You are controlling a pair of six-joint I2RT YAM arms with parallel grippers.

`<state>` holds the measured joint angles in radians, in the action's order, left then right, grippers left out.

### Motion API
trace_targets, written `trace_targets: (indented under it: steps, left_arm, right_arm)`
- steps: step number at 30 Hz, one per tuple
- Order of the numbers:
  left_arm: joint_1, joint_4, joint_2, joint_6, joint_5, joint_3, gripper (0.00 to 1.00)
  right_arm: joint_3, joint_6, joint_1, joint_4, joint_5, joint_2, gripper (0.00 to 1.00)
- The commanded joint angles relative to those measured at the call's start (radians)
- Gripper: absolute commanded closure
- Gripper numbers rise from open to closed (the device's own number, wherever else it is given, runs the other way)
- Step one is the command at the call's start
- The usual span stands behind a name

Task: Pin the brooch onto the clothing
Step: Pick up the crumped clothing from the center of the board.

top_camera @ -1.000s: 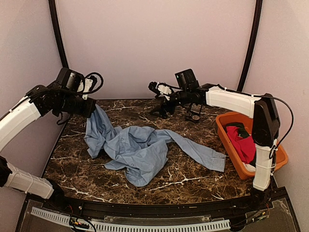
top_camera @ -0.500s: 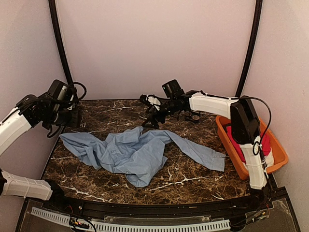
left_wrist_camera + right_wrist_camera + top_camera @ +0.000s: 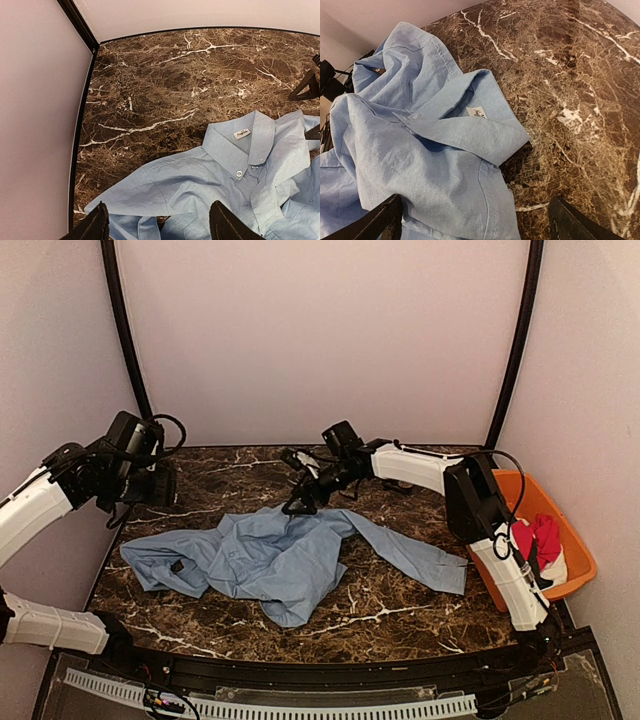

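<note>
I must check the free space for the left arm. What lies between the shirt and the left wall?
Only bare marble table lies between the shirt and the wall. The left wrist view shows this stretch best.

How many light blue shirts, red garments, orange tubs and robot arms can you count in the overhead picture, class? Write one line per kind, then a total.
light blue shirt: 1
red garment: 1
orange tub: 1
robot arms: 2, the left arm and the right arm
Total: 5
</note>
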<state>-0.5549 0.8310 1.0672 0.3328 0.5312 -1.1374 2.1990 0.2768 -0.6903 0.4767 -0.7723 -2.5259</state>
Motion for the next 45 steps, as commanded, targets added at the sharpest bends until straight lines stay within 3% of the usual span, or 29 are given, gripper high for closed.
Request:
trace_targets:
  steps: [1,6,7,9,11,16,22,27,29,36,45]
  left_arm:
    - [-0.002,-0.032,0.004,-0.011,-0.013,0.015,0.31]
    - [-0.002,-0.052,0.004,-0.02,-0.01,0.026,0.31]
    - [-0.002,-0.053,0.003,-0.021,-0.009,0.03,0.31]
    - [-0.002,-0.056,0.0,-0.024,-0.006,0.038,0.31]
    - [-0.002,-0.064,-0.003,-0.033,-0.001,0.048,0.31]
    - [-0.002,-0.103,0.02,-0.044,-0.011,0.053,0.25]
    - [0.0,-0.286,-0.012,-0.067,-0.204,0.09,0.04]
    - [0.006,-0.348,0.025,-0.123,-0.38,0.092,0.01]
    - [0.003,-0.347,0.074,-0.136,-0.443,0.079,0.01]
    - [0.001,-0.365,0.303,-0.212,-0.683,-0.018,0.01]
    - [0.001,-0.248,0.701,-0.365,-0.787,-0.299,0.01]
  right_arm:
    - [0.036,-0.055,-0.014,0.014,-0.06,-0.039,0.03]
    - [0.051,-0.068,-0.021,0.031,-0.124,-0.069,0.15]
    - [0.051,-0.067,-0.023,0.032,-0.142,-0.069,0.25]
    - [0.054,-0.071,-0.023,0.035,-0.182,-0.068,0.56]
    - [0.053,-0.072,-0.024,0.045,-0.198,-0.053,1.0]
    - [-0.093,0.072,-0.051,0.063,-0.127,0.15,1.0]
    - [-0.737,0.368,-0.126,-0.286,0.164,0.676,1.0]
    - [-1.196,0.593,-0.197,-0.522,0.278,0.979,1.0]
    - [-1.253,0.671,-0.239,-0.505,0.329,1.01,1.0]
    - [-1.334,0.719,-0.364,-0.391,0.529,0.991,1.0]
    - [-1.405,0.689,-0.489,-0.247,0.692,1.078,1.0]
